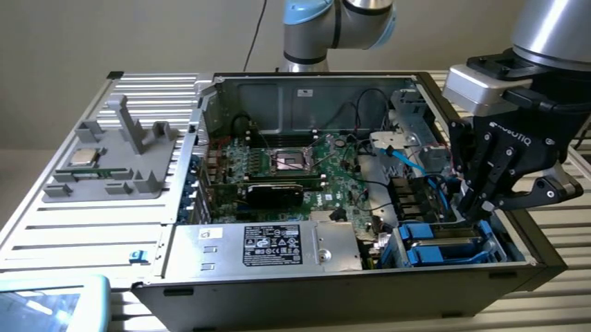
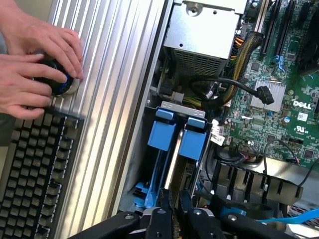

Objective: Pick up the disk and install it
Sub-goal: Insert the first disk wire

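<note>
Wrist view: hand fingers nearly together, apparently clamped on the thin edge of the disk. It is held edge-on, probably to match the narrow slot of the drive bay. The disk sits partly inside the bay, with 2 blue carrier tabs side by side. Room is tight: case wall on 1 side, black cables and motherboard on the other. Power supply lies just beyond.
</note>
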Motion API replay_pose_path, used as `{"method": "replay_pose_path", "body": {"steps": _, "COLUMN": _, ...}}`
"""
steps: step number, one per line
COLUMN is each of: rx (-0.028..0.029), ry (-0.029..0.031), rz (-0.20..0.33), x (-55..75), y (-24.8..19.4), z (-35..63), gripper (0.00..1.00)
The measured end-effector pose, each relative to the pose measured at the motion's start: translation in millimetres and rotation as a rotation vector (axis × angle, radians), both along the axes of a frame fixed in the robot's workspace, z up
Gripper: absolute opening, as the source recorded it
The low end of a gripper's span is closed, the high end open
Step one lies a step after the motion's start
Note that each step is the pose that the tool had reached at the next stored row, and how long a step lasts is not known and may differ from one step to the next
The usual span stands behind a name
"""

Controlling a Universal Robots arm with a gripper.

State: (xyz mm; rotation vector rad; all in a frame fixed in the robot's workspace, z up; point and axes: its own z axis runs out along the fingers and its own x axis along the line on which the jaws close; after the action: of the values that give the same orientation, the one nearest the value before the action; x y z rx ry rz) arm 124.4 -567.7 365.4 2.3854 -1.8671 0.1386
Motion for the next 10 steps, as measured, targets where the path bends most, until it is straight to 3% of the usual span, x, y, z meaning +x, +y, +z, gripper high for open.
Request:
{"method": "replay_pose_path", "body": {"steps": 2, "rx": -0.0015, "ry": 0.0006, "rz": 0.000, "x": 0.0, "y": 1.0, "z": -0.2, "gripper": 0.17}}
{"method": "replay_pose_path", "body": {"steps": 4, "rx": -0.0016, "ry": 0.0065, "rz": -0.001, "x": 0.1, "y": 2.3, "z": -0.6, "gripper": 0.17}}
{"method": "replay_pose_path", "body": {"steps": 7, "rx": -0.0021, "ry": 0.0357, "rz": -0.009, "x": 0.0, "y": 2.8, "z": -1.8, "gripper": 0.17}}
{"method": "replay_pose_path", "body": {"steps": 8, "rx": -0.0020, "ry": 0.0405, "rz": -0.012, "x": 0.1, "y": 3.0, "z": -2.5, "gripper": 0.17}}
{"method": "replay_pose_path", "body": {"steps": 10, "rx": -0.0017, "ry": 0.0429, "rz": -0.025, "x": 0.0, "y": 3.2, "z": -4.1, "gripper": 0.17}}
